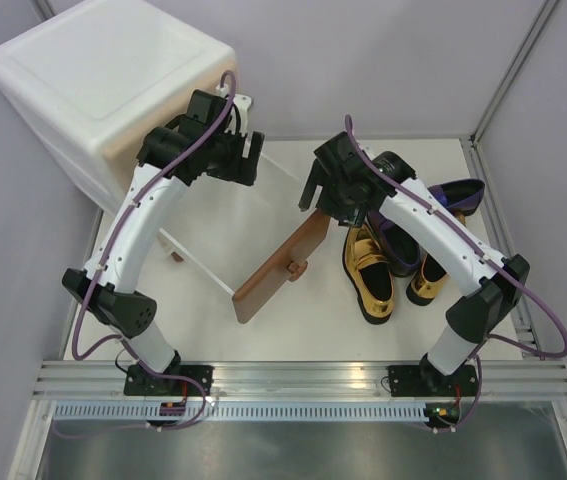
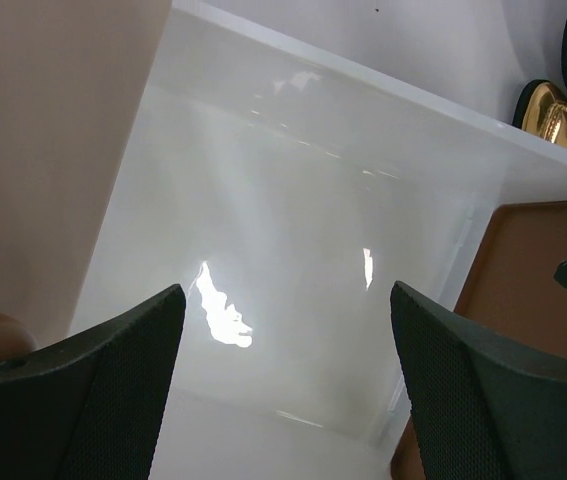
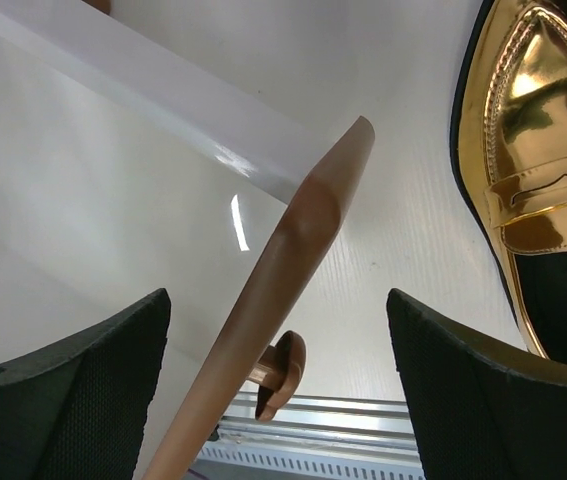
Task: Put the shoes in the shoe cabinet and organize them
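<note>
In the top view, the white shoe cabinet [image 1: 113,80] sits at the far left corner of the table [image 1: 213,320]. Its brown drawer [image 1: 278,270] is drawn out toward the middle, with the knob [image 1: 296,268] facing the near edge. The left gripper [image 1: 248,155] hovers over the open drawer close to the cabinet. The right gripper [image 1: 313,190] hangs just above the far end of the drawer front. The gold loafers [image 1: 371,275] lie on the table toward the right edge. One purple loafer [image 1: 458,195] lies nearer the far right corner, and the other is mostly hidden under the right arm.

In the left wrist view, the left gripper [image 2: 285,290] is spread wide and holds nothing. The glossy drawer floor [image 2: 293,200] lies bare beneath it. A gold loafer [image 2: 553,115] shows beyond the drawer's rim.

In the right wrist view, the right gripper [image 3: 278,295] is also wide and empty, straddling the top edge of the drawer front [image 3: 303,230]. A gold loafer [image 3: 543,150] lies just beside it on the table.

The drawer looks ready, but no shoe visible here is in the cabinet, so all the placing and pairing appears to remain
</note>
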{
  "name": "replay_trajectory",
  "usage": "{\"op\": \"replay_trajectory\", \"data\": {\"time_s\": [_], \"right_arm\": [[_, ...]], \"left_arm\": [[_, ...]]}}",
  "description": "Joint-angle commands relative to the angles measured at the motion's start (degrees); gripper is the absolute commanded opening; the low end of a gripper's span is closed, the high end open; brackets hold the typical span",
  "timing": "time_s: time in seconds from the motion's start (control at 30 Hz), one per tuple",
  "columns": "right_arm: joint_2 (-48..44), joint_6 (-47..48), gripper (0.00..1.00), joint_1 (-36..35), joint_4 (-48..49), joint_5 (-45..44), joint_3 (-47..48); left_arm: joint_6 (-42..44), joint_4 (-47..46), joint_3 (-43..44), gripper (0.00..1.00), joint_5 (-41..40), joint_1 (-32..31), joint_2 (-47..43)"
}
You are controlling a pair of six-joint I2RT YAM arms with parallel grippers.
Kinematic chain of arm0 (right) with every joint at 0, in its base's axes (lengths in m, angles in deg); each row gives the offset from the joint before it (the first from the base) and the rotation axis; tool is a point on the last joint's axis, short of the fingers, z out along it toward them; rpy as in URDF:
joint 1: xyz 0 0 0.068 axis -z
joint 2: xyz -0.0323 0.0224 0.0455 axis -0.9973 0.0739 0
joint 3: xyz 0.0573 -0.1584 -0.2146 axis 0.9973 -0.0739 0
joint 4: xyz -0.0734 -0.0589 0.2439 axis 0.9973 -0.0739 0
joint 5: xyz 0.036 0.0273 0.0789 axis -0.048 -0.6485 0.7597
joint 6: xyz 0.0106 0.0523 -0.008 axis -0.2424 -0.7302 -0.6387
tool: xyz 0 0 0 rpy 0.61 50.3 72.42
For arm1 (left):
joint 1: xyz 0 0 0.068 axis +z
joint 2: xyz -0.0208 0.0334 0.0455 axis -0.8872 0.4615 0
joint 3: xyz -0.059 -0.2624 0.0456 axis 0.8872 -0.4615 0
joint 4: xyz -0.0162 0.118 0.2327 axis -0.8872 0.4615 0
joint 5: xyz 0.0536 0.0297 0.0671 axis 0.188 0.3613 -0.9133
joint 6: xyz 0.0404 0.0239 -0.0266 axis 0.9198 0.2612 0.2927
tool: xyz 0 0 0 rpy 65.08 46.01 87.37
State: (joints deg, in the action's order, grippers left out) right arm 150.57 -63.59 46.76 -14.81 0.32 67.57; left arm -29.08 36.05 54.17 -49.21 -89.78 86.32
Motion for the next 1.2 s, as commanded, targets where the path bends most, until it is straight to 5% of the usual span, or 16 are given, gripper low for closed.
{"op": "replay_trajectory", "data": {"time_s": [0.0,0.37,0.77,0.87,1.0,1.17], "right_arm": [[-0.29,-2.34,0.91,-0.11,-2.09,-1.97,0.7],[-4.77,-3.66,0.36,-0.11,-7.72,-4.17,-2.55],[-6.44,-3.58,0.22,-0.02,-11.32,-5.58,-3.0],[-6.97,-2.27,0.29,-0.02,-11.15,-5.93,-2.12],[-7.06,1.07,0.66,-0.02,-7.9,-5.49,1.3],[-7.85,6.79,0.79,0.59,-2.89,-4.0,3.5]], "left_arm": [[-1.75,-0.98,2.54,0.87,-4.34,2.57,1.29],[-3.59,-0.81,2.72,0.87,-9.44,2.92,2.17],[-5.71,-0.02,4.04,0.88,-12.69,3.27,3.31],[-6.14,-0.19,4.48,0.88,-12.17,3.27,3.49],[-6.41,-0.8,5.62,0.92,-8.49,3.27,3.4],[-6.32,-1.86,5.97,0.96,-3.83,3.19,2.17]]}}
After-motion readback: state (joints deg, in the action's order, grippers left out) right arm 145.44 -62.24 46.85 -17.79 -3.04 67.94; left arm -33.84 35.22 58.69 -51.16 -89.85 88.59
